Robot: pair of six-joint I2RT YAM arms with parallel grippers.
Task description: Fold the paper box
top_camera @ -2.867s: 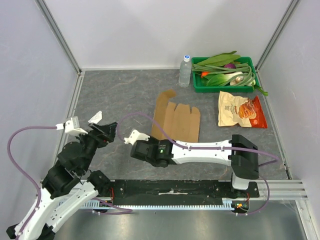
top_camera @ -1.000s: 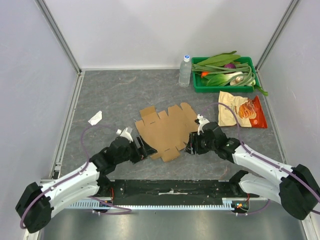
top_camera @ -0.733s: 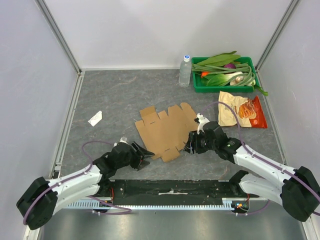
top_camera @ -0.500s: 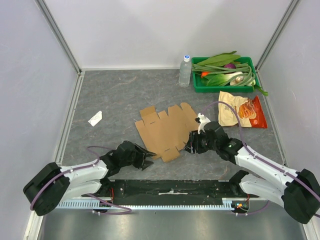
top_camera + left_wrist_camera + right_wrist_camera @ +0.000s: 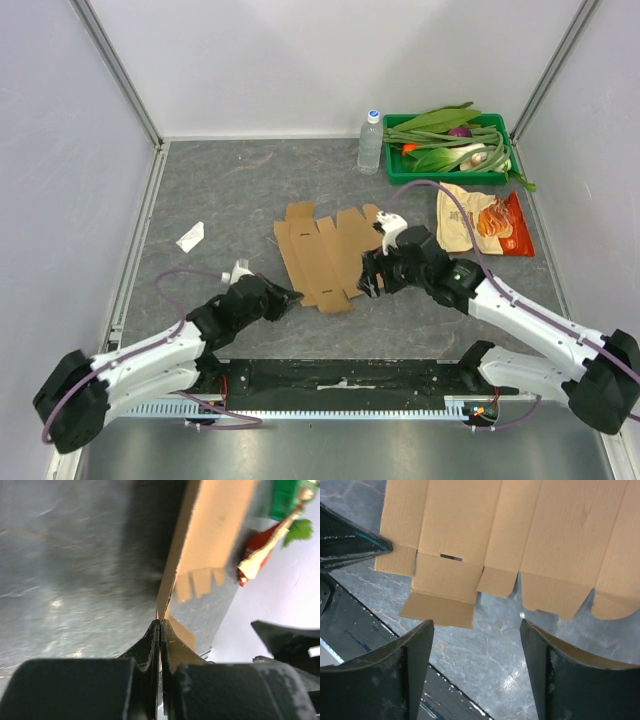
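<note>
Paper box [image 5: 330, 255] with its left side lifted off the table, left gripper [image 5: 290, 297] closed on its edge

1. Paper box. The brown die-cut sheet lies unfolded on the grey table [image 5: 230, 190], between my two grippers. Its crease lines run away from my bases. Its near flaps and tabs point toward me. The left panel is tilted up.

2. Left gripper. My fingers are pressed together with no visible gap. In my left wrist view, the edge of the sheet [image 5: 210, 530] runs straight into my fingertips [image 5: 160, 622], so I am pinching the cardboard at its near left corner. The right wrist view confirms this: my dark left fingertip meets the left edge of the sheet [image 5: 520, 525], just above the outermost tab.

3. Right gripper [image 5: 368, 275]. My fingers are spread wide and hold nothing. In the right wrist view, the gap between them [image 5: 476, 630] frames the near row of flaps and bare table. The gripper is at the right edge of the sheet, on the far side from my left gripper. It does not touch the cardboard.

4. Other items.
- A snack bag [image 5: 480, 220] lies to the right of my right gripper, well apart from the sheet.
- A green tray [image 5: 440, 178] of vegetables and a water bottle [image 5: 370, 142] stand beyond the snack bag.
- A white paper scrap [image 5: 190, 236] lies beyond and to the left of my left gripper.
</note>
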